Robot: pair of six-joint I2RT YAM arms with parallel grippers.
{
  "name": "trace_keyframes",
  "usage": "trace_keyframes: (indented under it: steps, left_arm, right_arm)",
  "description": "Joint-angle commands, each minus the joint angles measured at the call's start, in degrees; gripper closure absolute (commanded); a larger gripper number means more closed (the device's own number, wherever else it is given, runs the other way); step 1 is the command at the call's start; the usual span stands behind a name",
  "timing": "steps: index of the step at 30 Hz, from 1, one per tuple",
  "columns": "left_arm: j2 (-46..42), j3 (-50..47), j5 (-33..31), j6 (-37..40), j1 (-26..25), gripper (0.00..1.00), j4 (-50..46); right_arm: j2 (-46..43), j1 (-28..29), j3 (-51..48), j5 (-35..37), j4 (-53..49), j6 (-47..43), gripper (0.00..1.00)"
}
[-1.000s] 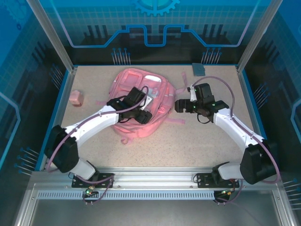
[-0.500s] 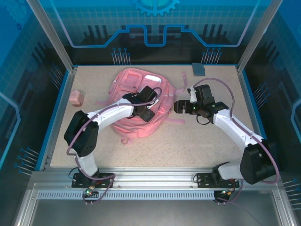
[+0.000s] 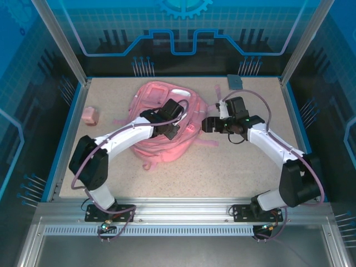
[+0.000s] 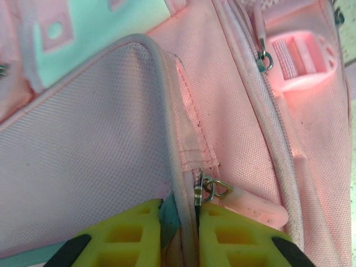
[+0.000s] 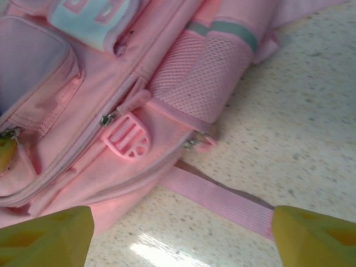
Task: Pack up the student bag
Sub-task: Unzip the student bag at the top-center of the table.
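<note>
Left wrist view: left gripper [image 4: 179,236] is pinching the bag [image 4: 233,111] at its pale pocket piping [image 4: 167,111], beside a zip pull [image 4: 210,189], fingers narrow; right wrist view: right gripper [image 5: 178,228] is hovering, fingers spread wide, over the strap [image 5: 217,197]. Bag is lying on the table [image 3: 233,161], toward the far edge.

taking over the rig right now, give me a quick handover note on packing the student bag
Left gripper: shut on the pale piping beside a zip slider of the student bag.
Right gripper: open, holding nothing, at the bag's right side above a strap.
Bag lies flat on the table; small pink block near the left edge, grey flat item in the far right corner, both loose.
Done: nothing visibly packed, no zip looks opened.
Left: probably open the bag, load the loose items, close it.
</note>
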Motion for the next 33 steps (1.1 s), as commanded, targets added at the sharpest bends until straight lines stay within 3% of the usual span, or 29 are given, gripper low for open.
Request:
trace_keyframes:
  steps: [1, 8, 17, 24, 33]
  left_arm:
    - [-5.8, -1.3, 2.8, -1.8, 0.0, 0.96, 6.5]
    - [-7.1, -2.9, 5.3, -7.1, 0.1, 0.99, 11.6]
    - [-6.9, -2.9, 5.3, -10.9, 0.2, 1.0, 14.0]
    - [-6.8, -3.8, 6.5, -11.0, 0.2, 1.0, 14.2]
    - [-6.8, -4.5, 7.7, -11.0, 0.2, 1.0, 14.6]
  right_arm:
    - [3.7, 1.5, 3.9, -6.2, 1.9, -1.6, 0.21]
    - [13.0, 2.0, 11.1, -12.5, 4.4, -2.6, 0.3]
    - [25.1, 1.1, 19.5, -20.4, 2.3, -2.7, 0.19]
    - [26.8, -0.1, 19.4, -29.6, 4.9, -2.7, 0.22]
    - [24.9, -0.9, 18.1, -28.0, 4.1, -4.1, 0.31]
